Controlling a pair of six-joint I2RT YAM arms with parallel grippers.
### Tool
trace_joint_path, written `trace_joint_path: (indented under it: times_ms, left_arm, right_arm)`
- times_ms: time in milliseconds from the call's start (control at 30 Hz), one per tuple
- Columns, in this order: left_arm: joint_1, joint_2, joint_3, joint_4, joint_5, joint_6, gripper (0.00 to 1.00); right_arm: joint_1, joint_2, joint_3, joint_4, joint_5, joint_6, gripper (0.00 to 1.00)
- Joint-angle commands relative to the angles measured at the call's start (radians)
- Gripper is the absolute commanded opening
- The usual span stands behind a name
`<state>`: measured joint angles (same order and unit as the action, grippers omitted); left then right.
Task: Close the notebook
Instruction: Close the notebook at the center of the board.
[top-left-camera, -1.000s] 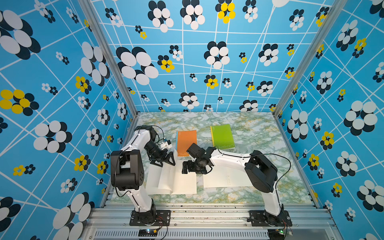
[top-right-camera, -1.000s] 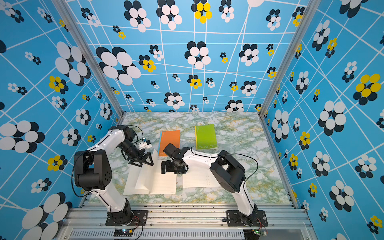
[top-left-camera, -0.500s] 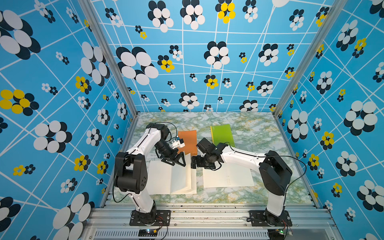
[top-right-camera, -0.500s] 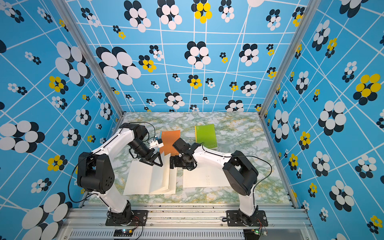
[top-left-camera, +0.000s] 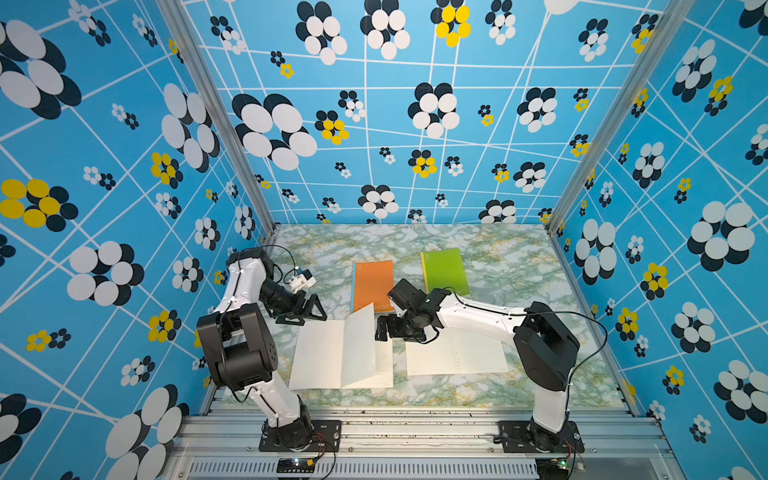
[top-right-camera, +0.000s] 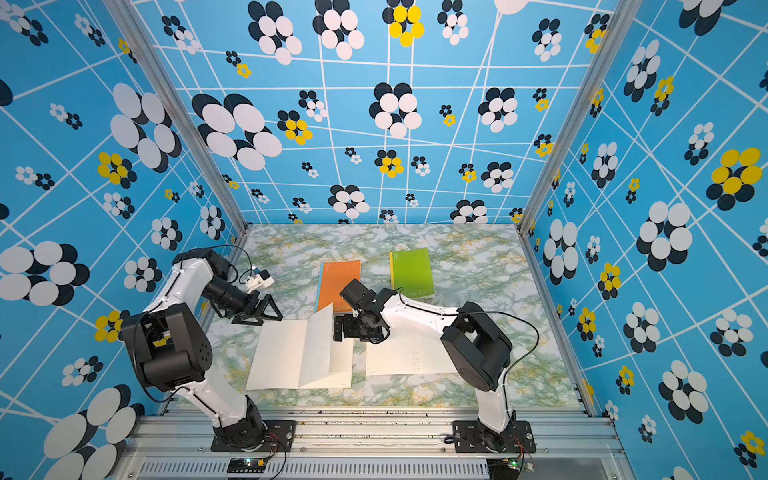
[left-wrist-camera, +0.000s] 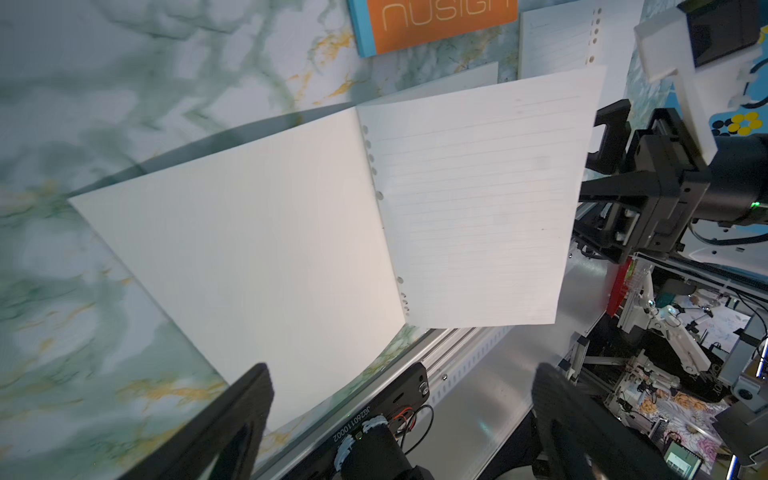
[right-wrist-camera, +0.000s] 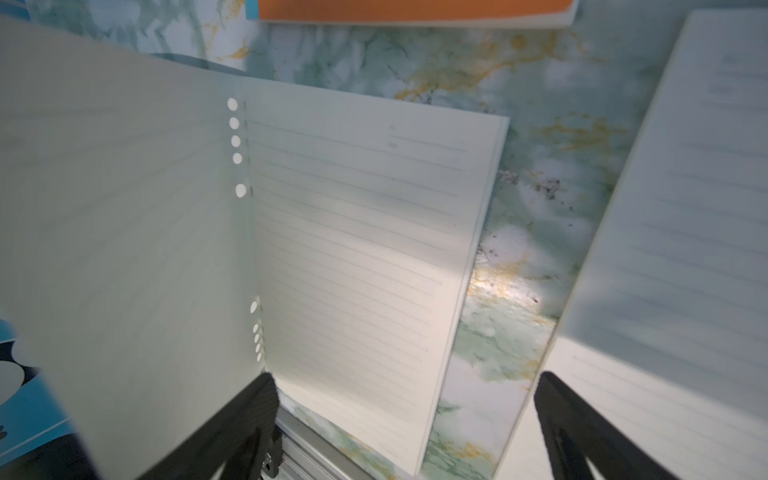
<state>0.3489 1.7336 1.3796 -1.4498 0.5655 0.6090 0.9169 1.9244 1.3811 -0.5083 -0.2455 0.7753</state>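
Nearest me, toward 7 o'clock on the marbled surface (top-left-camera: 519, 266), the notebook (top-left-camera: 324, 361) lay open, one lined page (top-left-camera: 360, 347) standing up from its spine. At its 3 o'clock lay a lined pad (top-left-camera: 457, 355). My right tool (top-left-camera: 381, 330) hung just beside that page's top edge, jaws spread wide and empty. My left tool (top-left-camera: 305, 316), at the notebook's 11 o'clock, gaped empty too. Beyond lay a closed orange notebook (top-left-camera: 372, 284) and a green notebook (top-left-camera: 444, 270).
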Motion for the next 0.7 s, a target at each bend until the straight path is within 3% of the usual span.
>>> trace_joint_path:
  times_ms: [0,200,667]
  left_arm:
    - [0.077,0.049,-0.039,-0.042,-0.030,0.101,1.00]
    - [0.186,0.114,-0.070,-0.011,-0.042,0.140,0.97]
    - [0.244,0.152,-0.151,0.113,-0.148,0.110,0.98]
  right_arm:
    - [0.008,0.002,0.019,0.012,0.008,0.018,0.99]
    - [0.005,-0.106,-0.047,-0.006,0.118,0.026,0.99]
    - [0.011,-0.092,-0.046,0.047,0.090,0.041,0.99]
